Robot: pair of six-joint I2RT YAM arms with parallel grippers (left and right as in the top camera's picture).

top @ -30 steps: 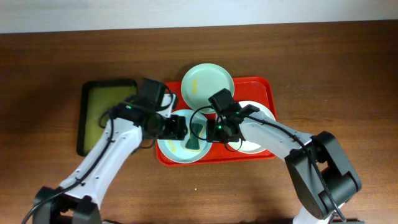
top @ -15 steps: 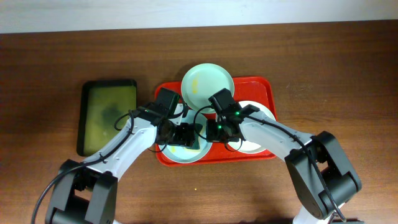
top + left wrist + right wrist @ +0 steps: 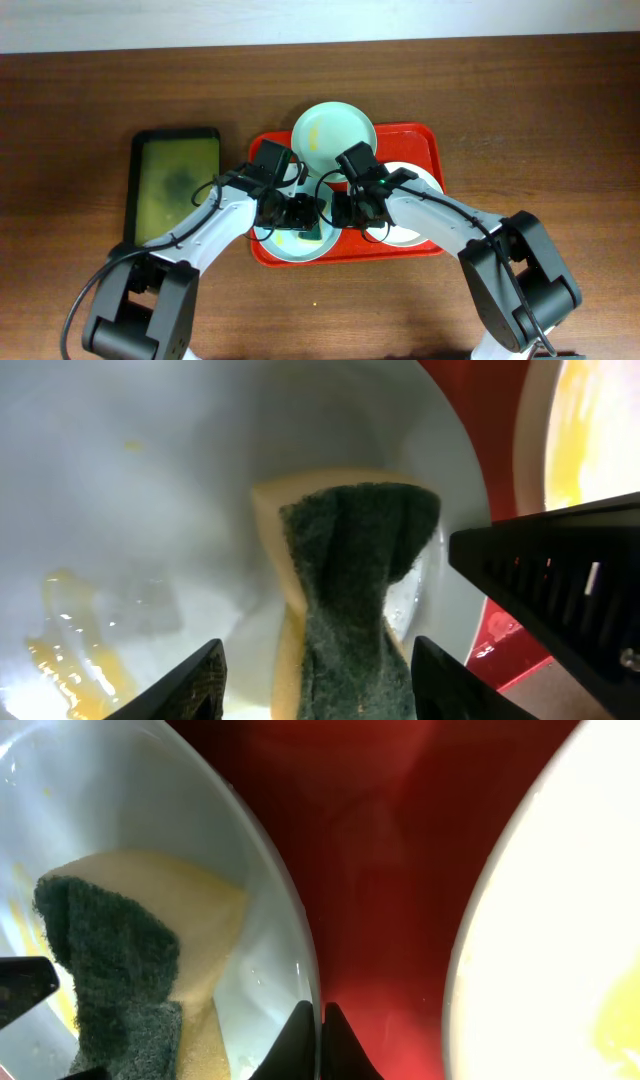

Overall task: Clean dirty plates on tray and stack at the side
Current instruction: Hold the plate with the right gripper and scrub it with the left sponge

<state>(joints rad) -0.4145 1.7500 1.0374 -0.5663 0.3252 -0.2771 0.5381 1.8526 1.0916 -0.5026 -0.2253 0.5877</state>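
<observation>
The pale blue plate (image 3: 280, 248) lies at the front left of the red tray (image 3: 432, 140), with yellow smears and a yellow-and-green sponge (image 3: 315, 232) in it. My left gripper (image 3: 305, 212) is open over the plate, one finger on each side of the sponge (image 3: 360, 560). My right gripper (image 3: 338, 208) is shut on the blue plate's right rim (image 3: 290, 920). The mint green plate (image 3: 333, 135) sits at the tray's back edge. The white plate (image 3: 420, 180) sits at the right, partly under my right arm.
A smaller black-rimmed olive-green tray (image 3: 175, 185) lies on the wooden table to the left of the red tray. Bare red tray floor (image 3: 380, 850) separates the blue plate from the white plate (image 3: 560, 920).
My left gripper has moved right, from the blue plate's left edge to over the sponge. My right gripper has stayed on the plate's rim.
</observation>
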